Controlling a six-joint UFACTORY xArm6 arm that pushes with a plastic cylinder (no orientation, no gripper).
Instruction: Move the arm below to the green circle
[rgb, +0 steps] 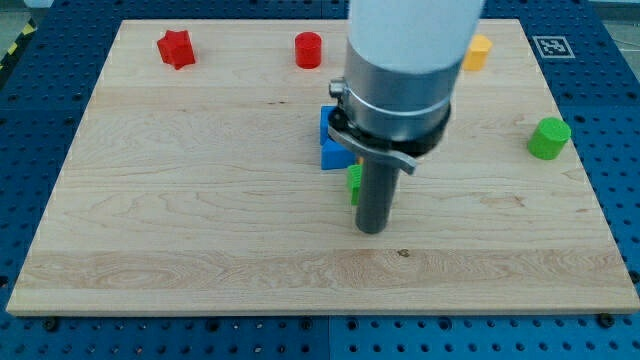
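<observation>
The green circle (548, 138), a short green cylinder, stands near the board's right edge. My tip (372, 228) rests on the wooden board (200, 200) at the middle, well to the left of the green circle and lower in the view. A second green block (354, 181) shows just left of the rod, mostly hidden by it. A blue block (331, 140) sits above it, partly hidden by the arm.
A red star-shaped block (176, 48) lies at the top left. A red cylinder (308, 50) stands at the top middle. A yellow block (478, 52) is at the top right, partly behind the arm. A marker tag (549, 46) is just off the board's top right corner.
</observation>
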